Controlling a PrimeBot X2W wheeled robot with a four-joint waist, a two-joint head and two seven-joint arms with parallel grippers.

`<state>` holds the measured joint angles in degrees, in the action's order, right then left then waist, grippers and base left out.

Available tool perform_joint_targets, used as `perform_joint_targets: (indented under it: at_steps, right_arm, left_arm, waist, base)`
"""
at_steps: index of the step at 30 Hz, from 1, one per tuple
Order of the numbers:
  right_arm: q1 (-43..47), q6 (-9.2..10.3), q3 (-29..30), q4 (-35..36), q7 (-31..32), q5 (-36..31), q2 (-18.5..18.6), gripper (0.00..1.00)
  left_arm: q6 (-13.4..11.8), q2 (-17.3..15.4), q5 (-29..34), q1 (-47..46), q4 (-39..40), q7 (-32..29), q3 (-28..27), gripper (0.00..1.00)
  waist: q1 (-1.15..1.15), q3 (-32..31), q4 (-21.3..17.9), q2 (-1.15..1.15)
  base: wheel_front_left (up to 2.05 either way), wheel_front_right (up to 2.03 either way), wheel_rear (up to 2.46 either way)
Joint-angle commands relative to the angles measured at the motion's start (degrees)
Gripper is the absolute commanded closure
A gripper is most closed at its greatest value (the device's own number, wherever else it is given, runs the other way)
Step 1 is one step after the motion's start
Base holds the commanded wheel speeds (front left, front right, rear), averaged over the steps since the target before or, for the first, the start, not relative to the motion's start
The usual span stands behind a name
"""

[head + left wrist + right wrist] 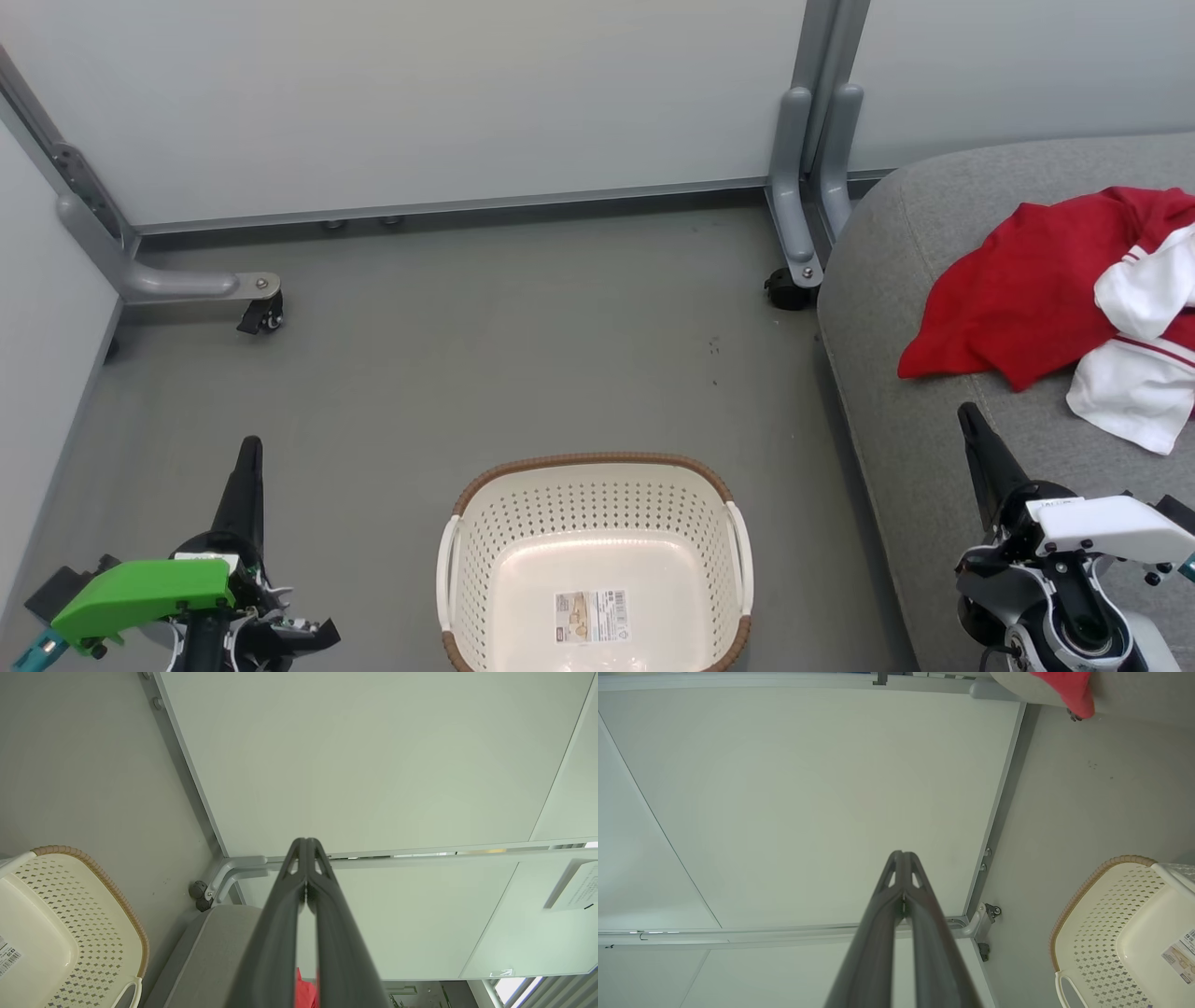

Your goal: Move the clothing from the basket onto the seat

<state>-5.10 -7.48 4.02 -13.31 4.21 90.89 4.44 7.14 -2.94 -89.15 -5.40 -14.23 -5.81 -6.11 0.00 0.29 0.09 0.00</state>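
basket (597, 458): empty, on the floor, label visible on its bottom.
clothing (1018, 289): red-and-white heap lying on the seat (887, 299).
left pincer (306, 845): clenched, nothing held.
right pincer (903, 855): clenched, nothing held, near the heap.
step: transfer not done yet; any retreat should avoid snagging the fabric.

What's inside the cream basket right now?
Inside the cream perforated plastic basket with the brown rim: a printed paper label on its bare floor, no garments visible. Its near end runs off the picture, unseen. The red-and-white clothing lies on the grey fabric seat.
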Motion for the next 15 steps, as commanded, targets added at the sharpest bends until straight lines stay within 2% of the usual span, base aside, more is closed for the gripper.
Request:
perform_joint_targets:
  at_steps: [1, 6, 15]
  right_arm:
    - [-1.0, -0.02, 0.2, -0.3, 0.4, 1.2, 0.1, 1.0]
    - [-1.3, -0.02, 0.4, -0.8, 0.7, 3.5, 0.0, 1.0]
    - [-1.2, -0.02, 0.6, -0.8, 0.8, 3.1, -0.2, 1.0]
  left_arm:
    - [0.4, 0.0, -1.2, -1.1, 0.2, -0.3, -0.4, 1.0]
    - [0.5, 0.1, -3.4, -1.3, 0.2, -0.9, -0.6, 1.0]
    - [0.5, 0.1, -3.3, -1.2, 0.2, -1.0, -0.6, 1.0]
  waist:
    - [0.0, 0.0, 0.0, 0.0]
    - [0.0, -0.1, -0.1, 0.0]
    - [0.0, -0.1, -0.1, 0.0]
  base:
    - [0.0, 0.0, 0.0]
    - [0.0, 0.0, 0.0]
    - [0.0, 0.0, 0.0]
